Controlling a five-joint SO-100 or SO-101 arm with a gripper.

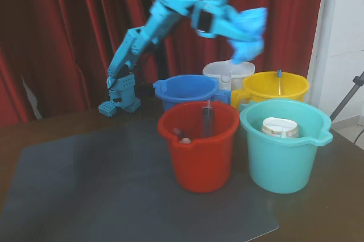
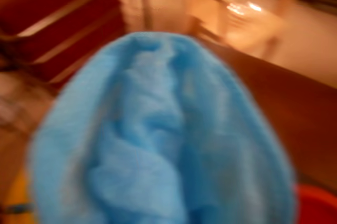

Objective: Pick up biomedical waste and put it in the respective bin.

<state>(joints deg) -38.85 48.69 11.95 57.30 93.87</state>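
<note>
High above the table, the blue arm's gripper (image 1: pixel 242 28) pinches a crumpled bright blue cloth, carrying it over the buckets. Transport is under way; next, seemingly, it must centre over the yellow plastic bucket (image 1: pixel 276 86) before release.

Deep red curtains (image 1: pixel 68 31) are hanging behind the dark wooden table (image 1: pixel 51 134) (folds catching dim light). A white wall (image 1: pixel 344 37) is standing right of the curtains.
</note>
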